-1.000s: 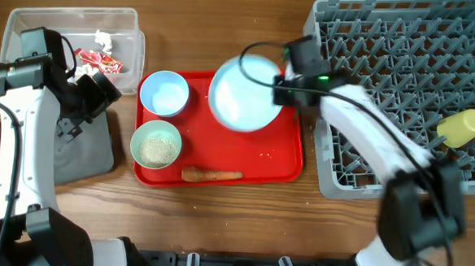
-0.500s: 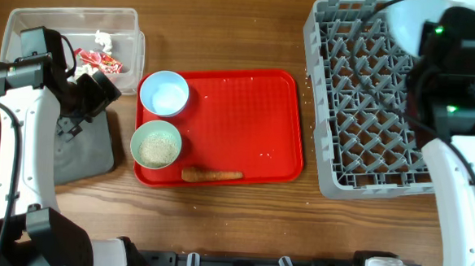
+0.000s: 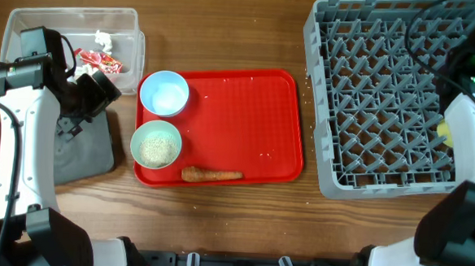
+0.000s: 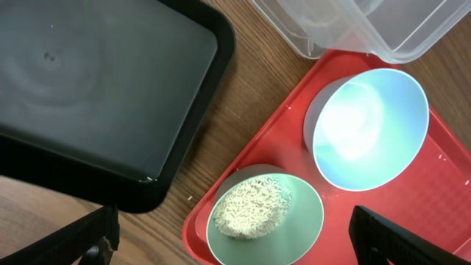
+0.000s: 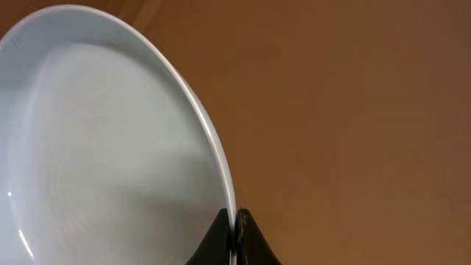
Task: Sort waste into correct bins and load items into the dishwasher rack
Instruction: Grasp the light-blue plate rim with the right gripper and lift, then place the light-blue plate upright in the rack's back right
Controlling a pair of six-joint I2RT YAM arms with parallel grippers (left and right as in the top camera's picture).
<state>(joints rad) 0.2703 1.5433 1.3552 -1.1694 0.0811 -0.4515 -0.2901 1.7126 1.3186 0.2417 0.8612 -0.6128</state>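
evidently the right arm is carrying the pale-blue plate (image 5: pixel 110 147) on edge so it can drop between the pegs of the dishwasher rack (image 3: pixel 378 91). the right gripper (image 5: pixel 234 234) is pinched nearly together on the plate's thin rim, one fingertip on each face. the right wrist view shows only blurred brown behind the plate. from overhead the plate itself is out of sight at the far right edge, so i cannot tell how close it is to a slot. a yellow cup (image 3: pixel 444 132) lies in the rack beside that arm.

the left gripper (image 4: pixel 234 228) hangs with its fingers spread wide and nothing between them, above the gap between the black tray (image 4: pixel 88 81) and the red tray (image 3: pixel 238 117). it looks parked there, ready for the waste. the red wrapper (image 3: pixel 99 59) and white paper scraps (image 3: pixel 104 38) are already in the clear tub (image 3: pixel 31 24). the black tray looks bare. on the red tray sit the white-blue bowl (image 3: pixel 165 92), which is empty, and the pale-green bowl (image 3: pixel 156 143), which holds rice grains (image 4: pixel 254 210). the carrot piece (image 3: pixel 211 175) lies along its front edge.
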